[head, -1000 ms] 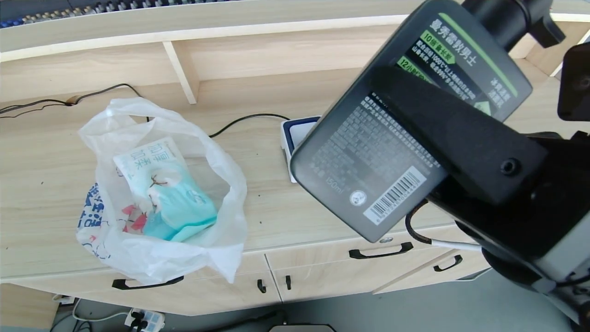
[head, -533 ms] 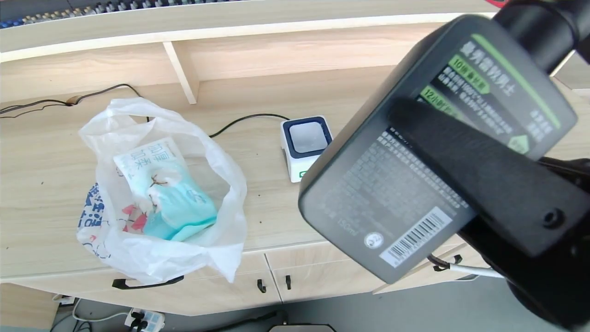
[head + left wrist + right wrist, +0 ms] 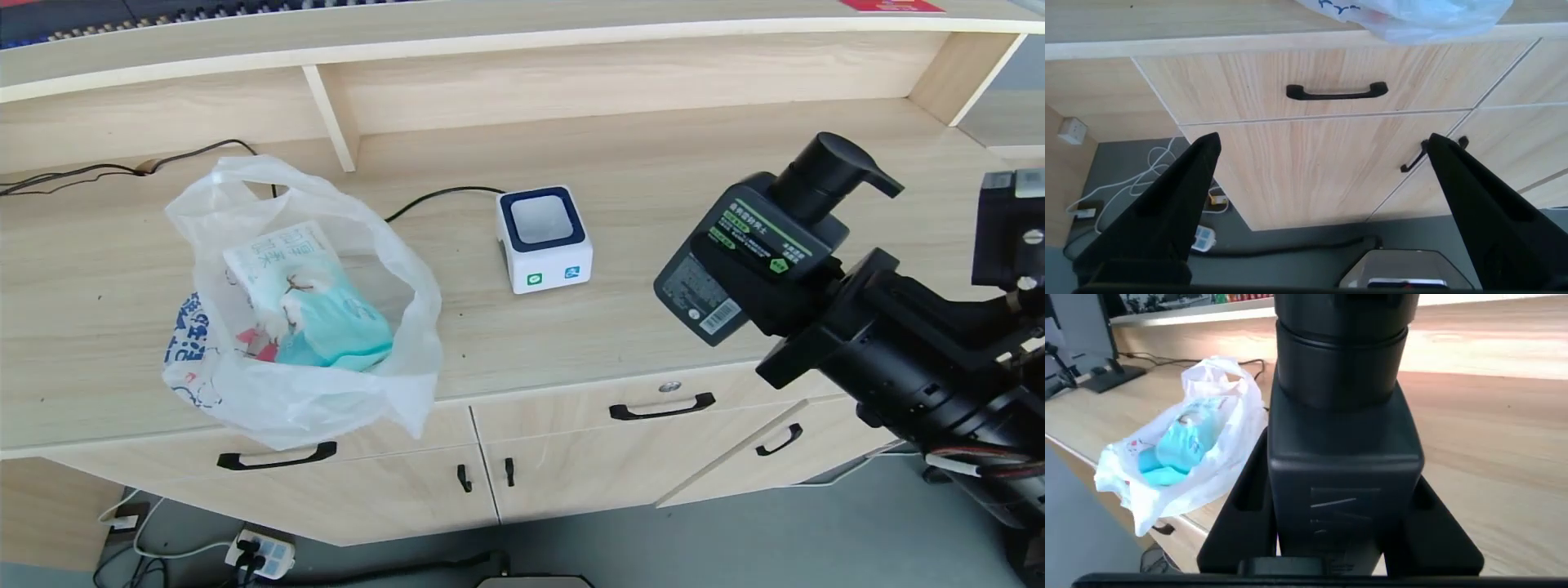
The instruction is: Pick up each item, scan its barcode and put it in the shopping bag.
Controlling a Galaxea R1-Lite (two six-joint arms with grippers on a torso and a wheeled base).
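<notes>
I'm clamping my right gripper (image 3: pixel 808 298) on the pump bottle (image 3: pixel 735 245), its long axis tilting base-first toward the scanner (image 3: pixel 543 241) on my left; barcode seemingly facing upward

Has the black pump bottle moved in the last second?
Yes. The black pump bottle, in the right tool, has moved right and away from the camera: it hid part of the scanner a second ago and now shows clear of it.

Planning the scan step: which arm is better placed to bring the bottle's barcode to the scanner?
Right: the right gripper holds the black pump bottle near the scanner; the left gripper hangs open in front of the drawers.
</notes>
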